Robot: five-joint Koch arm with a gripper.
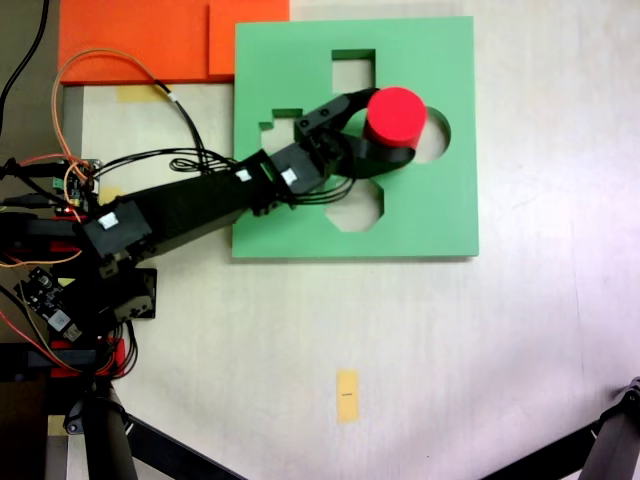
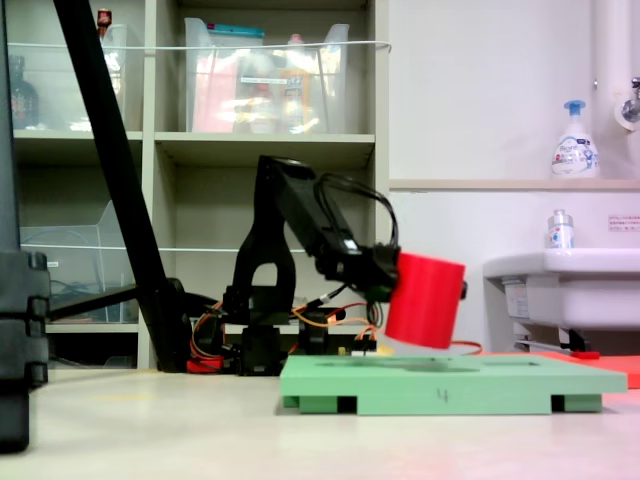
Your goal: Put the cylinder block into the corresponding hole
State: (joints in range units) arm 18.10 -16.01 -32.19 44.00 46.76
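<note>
The red cylinder block (image 1: 397, 112) hangs over the right half of the green foam board (image 1: 440, 215), with my gripper (image 1: 374, 136) shut on its sides. It covers the left part of the circular hole (image 1: 438, 138), whose right edge shows as a pale arc. In the second exterior view the cylinder block (image 2: 425, 300) is tilted and held clear above the board (image 2: 450, 385), with the gripper (image 2: 392, 288) on its left. The square cut-out (image 1: 352, 66) and the octagonal cut-out (image 1: 358, 212) are uncovered.
Orange foam sheets (image 1: 150, 40) lie past the board's far left corner. Loose wires and circuit boards (image 1: 60, 185) crowd the arm's base. A yellow tape tag (image 1: 347, 395) lies on the tabletop. Black tripod legs (image 1: 620, 430) cross the lower corners. Shelves (image 2: 200, 150) and a sink (image 2: 560, 280) stand behind.
</note>
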